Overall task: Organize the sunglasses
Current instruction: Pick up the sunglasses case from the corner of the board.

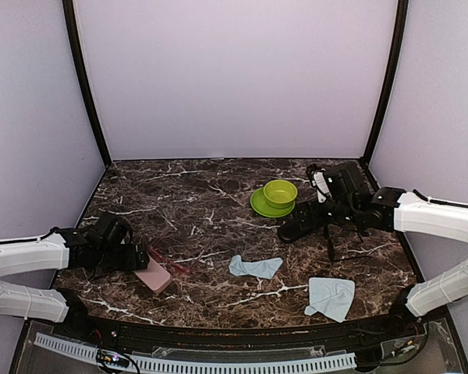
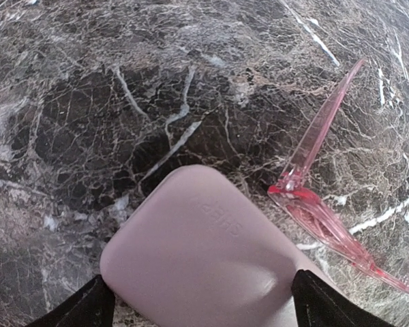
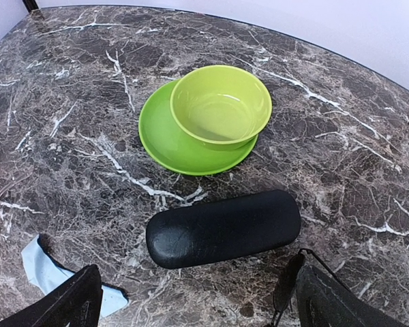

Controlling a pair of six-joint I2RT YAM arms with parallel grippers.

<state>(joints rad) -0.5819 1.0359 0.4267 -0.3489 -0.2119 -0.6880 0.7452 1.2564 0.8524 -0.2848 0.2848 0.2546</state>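
The red-pink sunglasses [image 2: 313, 204] lie open on the marble, just right of the pink rectangular case [image 2: 204, 252]; in the top view they [image 1: 171, 263] lie at the front left. My left gripper [image 2: 201, 300] is open, with a finger on each side of the pink case [image 1: 152, 274]. The black wire sunglasses [image 3: 286, 289] lie beside my right finger, near the black oval case [image 3: 223, 228]. My right gripper [image 3: 198, 300] is open and empty, just short of that case [image 1: 300, 226].
A green bowl [image 1: 280, 192] sits on a green plate [image 1: 259, 206] at the back right. Two light blue cloths lie near the front, one in the middle [image 1: 255, 266] and one to the right [image 1: 331, 298]. Purple walls enclose the table.
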